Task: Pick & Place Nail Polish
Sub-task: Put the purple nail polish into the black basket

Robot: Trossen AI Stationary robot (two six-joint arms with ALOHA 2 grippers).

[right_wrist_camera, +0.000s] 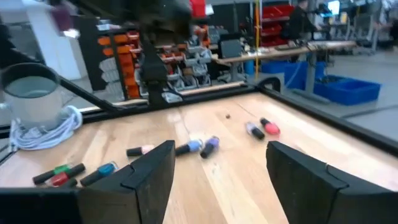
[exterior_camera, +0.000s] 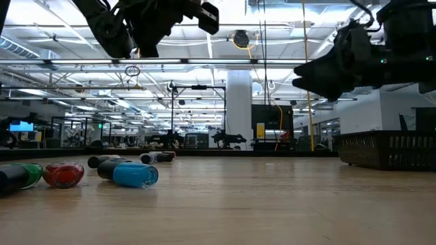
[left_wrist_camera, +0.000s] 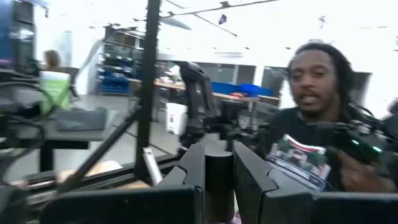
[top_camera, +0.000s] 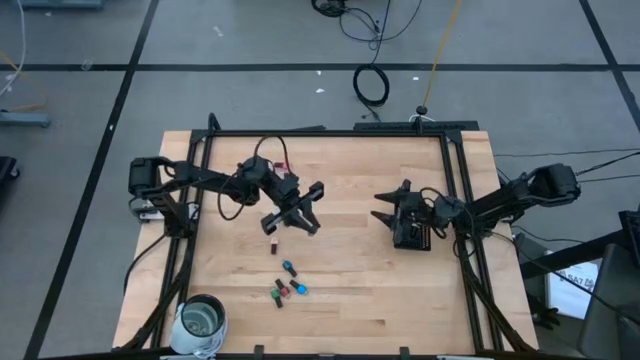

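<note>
Tiny dark-capped nail polish bottles (top_camera: 287,283), teal, blue, red, green, pink, scattered flat on the wood.

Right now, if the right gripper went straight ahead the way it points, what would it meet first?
Probably the left gripper or its arm, across the table; depth is unclear. The left gripper holds a dark-capped bottle.

text: none legible | labels: none legible | signs, numbers: none legible
</note>
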